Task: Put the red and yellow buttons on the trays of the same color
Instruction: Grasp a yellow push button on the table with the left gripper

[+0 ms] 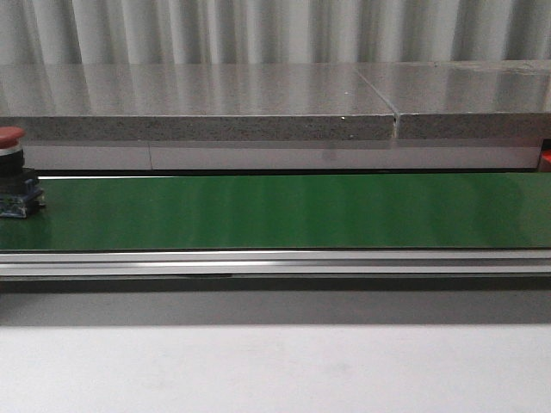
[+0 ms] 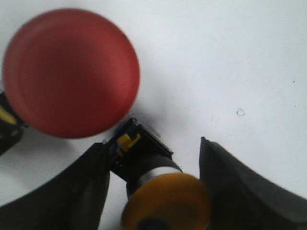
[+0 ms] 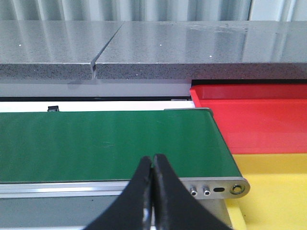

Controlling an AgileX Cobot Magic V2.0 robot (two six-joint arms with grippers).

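With both trays (image 3: 268,125) bare, one red button (image 1: 12,172) rode the conveyor belt's (image 1: 284,211) left end while the spread left gripper (image 2: 153,191) straddled a yellow button (image 2: 165,203); the right gripper (image 3: 153,191) was closed, empty

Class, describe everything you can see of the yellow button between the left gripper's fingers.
The yellow button has a round, glossy orange-yellow cap, a silvery metal collar behind it and a dark block body with a small yellow clip. It stands upright on a white surface, between the open fingers of the left gripper. Its block seems to touch one finger; the other stands clear. A blurred red button sits close beside it.
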